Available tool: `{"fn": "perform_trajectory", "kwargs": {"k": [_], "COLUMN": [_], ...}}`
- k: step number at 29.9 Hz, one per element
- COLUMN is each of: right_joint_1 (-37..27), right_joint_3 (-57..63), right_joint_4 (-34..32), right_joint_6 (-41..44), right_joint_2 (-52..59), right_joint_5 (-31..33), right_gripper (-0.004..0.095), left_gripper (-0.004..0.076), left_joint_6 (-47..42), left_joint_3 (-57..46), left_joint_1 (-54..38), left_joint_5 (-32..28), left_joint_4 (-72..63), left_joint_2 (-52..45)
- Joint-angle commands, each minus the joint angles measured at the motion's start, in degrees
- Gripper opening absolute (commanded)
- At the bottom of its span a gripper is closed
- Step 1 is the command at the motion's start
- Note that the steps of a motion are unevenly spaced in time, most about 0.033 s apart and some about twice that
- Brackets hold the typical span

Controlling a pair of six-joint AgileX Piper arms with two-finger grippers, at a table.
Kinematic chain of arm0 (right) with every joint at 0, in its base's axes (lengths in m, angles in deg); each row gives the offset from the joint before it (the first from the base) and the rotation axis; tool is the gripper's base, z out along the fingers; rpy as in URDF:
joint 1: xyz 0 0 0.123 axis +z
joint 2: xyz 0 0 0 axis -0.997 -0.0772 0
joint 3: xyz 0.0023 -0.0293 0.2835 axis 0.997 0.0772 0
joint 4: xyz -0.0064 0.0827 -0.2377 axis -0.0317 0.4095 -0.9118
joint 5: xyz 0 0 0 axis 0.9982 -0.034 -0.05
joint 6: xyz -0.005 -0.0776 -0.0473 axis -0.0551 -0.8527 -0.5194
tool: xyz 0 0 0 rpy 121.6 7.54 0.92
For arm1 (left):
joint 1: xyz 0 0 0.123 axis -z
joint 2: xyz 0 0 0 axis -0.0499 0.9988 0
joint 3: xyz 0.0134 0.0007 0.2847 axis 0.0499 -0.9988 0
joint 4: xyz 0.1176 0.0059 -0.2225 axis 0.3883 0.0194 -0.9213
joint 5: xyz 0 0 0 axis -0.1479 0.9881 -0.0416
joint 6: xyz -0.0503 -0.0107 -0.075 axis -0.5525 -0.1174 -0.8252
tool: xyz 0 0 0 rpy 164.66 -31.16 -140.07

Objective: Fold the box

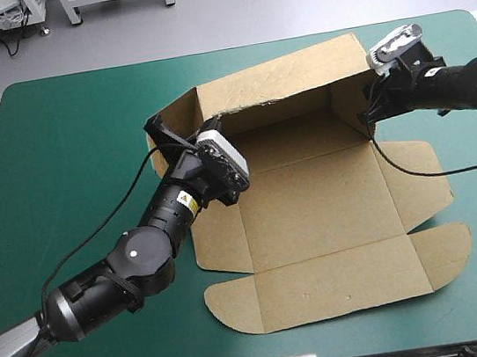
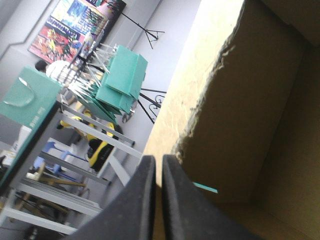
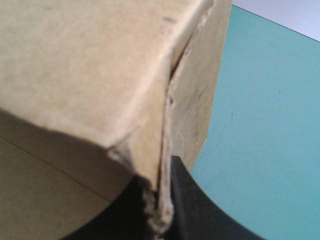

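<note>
The brown box (image 1: 314, 212) lies in the middle of the teal-green table, its base and front lid panel (image 1: 325, 286) flat. The back wall (image 1: 270, 85) stands raised, and short side walls stand at the left (image 1: 179, 120) and right (image 1: 348, 105). My left gripper (image 1: 162, 138) grips the box's top edge near the back left corner. In the left wrist view its fingers (image 2: 159, 167) are all but shut on a thin edge of board (image 2: 250, 110). My right gripper (image 1: 372, 115) pinches the right wall. In the right wrist view its fingers (image 3: 161, 200) clamp the frayed board edge (image 3: 85, 65).
Rounded flaps (image 1: 420, 171) lie flat on the box's right side, toward the table's right edge. Bare teal-green cover (image 1: 64, 141) stretches left of the box and also shows beside the right gripper (image 3: 260, 110). The lid's front edge lies near the table's front.
</note>
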Motion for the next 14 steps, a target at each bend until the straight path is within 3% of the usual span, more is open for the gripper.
{"fn": "perform_trajectory", "kwargs": {"k": [1,4,8,14], "right_joint_1": [-1.8,-1.8,-1.8,-1.8], "right_joint_3": [-5.7,-10.0,-15.8,-20.0], "right_joint_4": [2.0,-0.3,-3.3,-10.0], "right_joint_6": [0.5,2.4,5.6,9.5], "right_joint_2": [1.9,1.9,1.9,1.9], "right_joint_5": [6.0,14.2,23.0,29.3], "right_gripper": [-0.0018,-0.0018,-0.0018,-0.0018], "left_gripper": [0.0015,0.0015,0.0015,0.0015], "left_joint_6": [1.8,8.8,20.0,24.8], "left_joint_3": [3.9,7.4,13.5,21.8], "left_joint_1": [0.5,0.5,0.5,-1.4], "left_joint_5": [1.3,4.0,12.0,19.3], "left_joint_4": [-8.5,-22.7,-36.4,-48.6], "left_joint_2": [-3.1,-3.8,-3.8,-3.8]}}
